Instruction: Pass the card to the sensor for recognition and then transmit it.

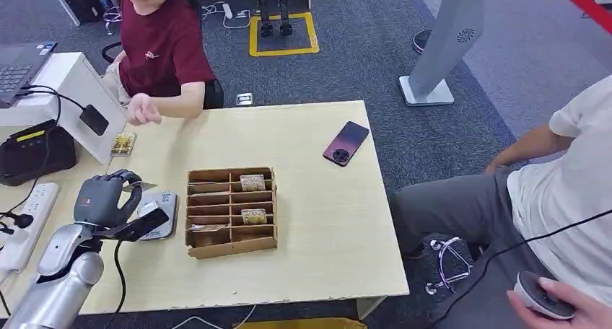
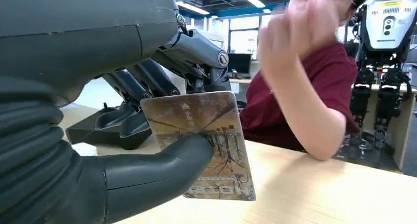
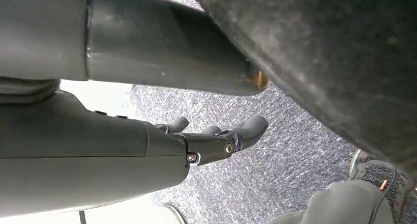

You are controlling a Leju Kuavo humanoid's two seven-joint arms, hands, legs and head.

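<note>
My left hand (image 1: 105, 198) hovers over the near left part of the table and pinches a brown patterned card (image 2: 206, 140) between thumb and fingers. In the head view the card (image 1: 144, 185) shows as a thin edge sticking out of the hand, just behind the grey square sensor pad (image 1: 162, 212). A person in a red shirt sits across the table with one hand (image 1: 142, 110) raised toward my hand. My right hand (image 3: 216, 135) hangs above the grey carpet, its fingers apart and holding nothing.
A brown divided card box (image 1: 231, 210) with a few cards stands mid-table. Another card (image 1: 123, 143) lies near the person. A dark phone (image 1: 346, 143) lies at the back right. A black device (image 1: 32, 152) and a power strip (image 1: 29, 224) are at the left. A second person sits at the right.
</note>
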